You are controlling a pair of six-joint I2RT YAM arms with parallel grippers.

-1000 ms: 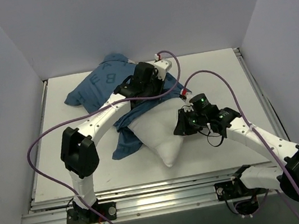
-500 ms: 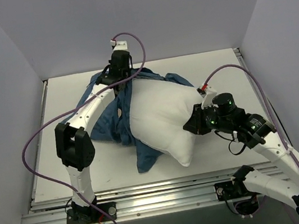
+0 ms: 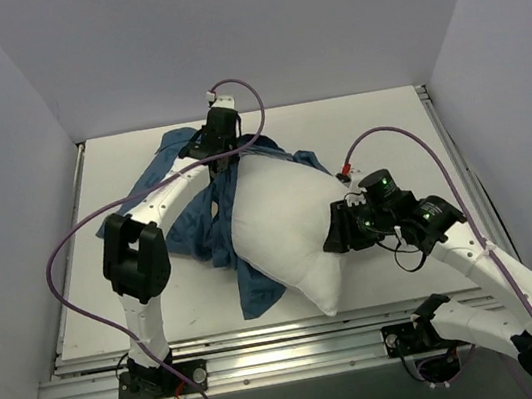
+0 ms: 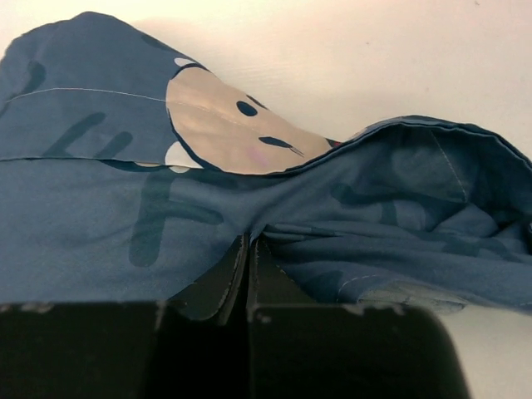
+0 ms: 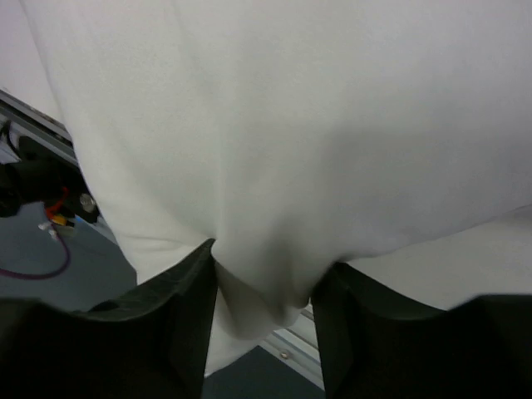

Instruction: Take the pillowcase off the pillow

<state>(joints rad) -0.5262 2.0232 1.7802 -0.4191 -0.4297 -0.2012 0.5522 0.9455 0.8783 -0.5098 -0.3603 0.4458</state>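
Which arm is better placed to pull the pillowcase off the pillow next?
Left. The left gripper is shut on a fold of the pillowcase, so it can likely drag it away. The right gripper pinches an edge of the pillow, better suited to anchoring it.

Left gripper (image 4: 249, 249) jaws pressed together, with a fold of the pillowcase (image 4: 108, 216) pinched between the dark fingers (image 4: 218, 287). The fabric bunches up from the pinch and opens into a pocket on the right (inside is the same blue). Cartoon face (image 4: 237, 133) and darker letters are visible up top. Plain white surface (image 4: 374, 58) behind.
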